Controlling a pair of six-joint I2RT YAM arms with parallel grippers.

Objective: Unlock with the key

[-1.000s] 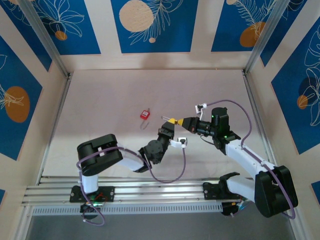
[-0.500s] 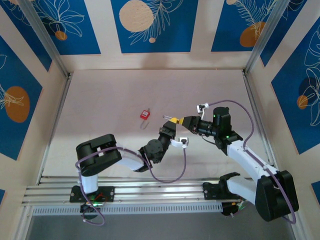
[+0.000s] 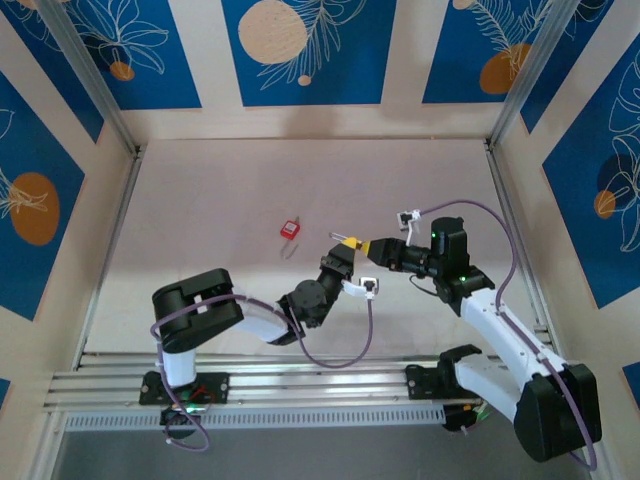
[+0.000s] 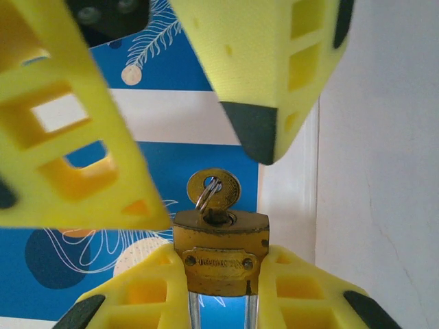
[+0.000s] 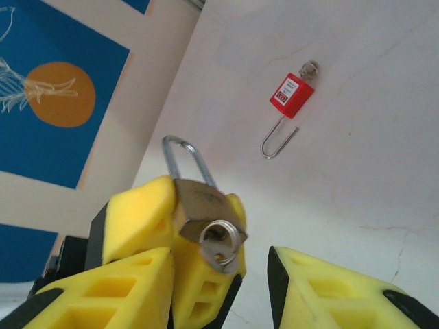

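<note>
brass padlock held up off the tabletop in my left tool, whose two yellow fingers are closed on the sides of the lock body. the key appears seated in the keyhole, on the end facing my right tool, with a ring through its bow. the right tool is parted wide, one finger to each side of the key, gripping nothing.

risks as i judge them: closing on the loose ring instead of the bow would let the turn slip, and pushing in off-centre could twist the lock in the left grip.

a red padlock lies on the tabletop well apart, shackle open.

i cannot tell how deep the key sits. the brass shackle's end is cut off in the left wrist view.
</note>
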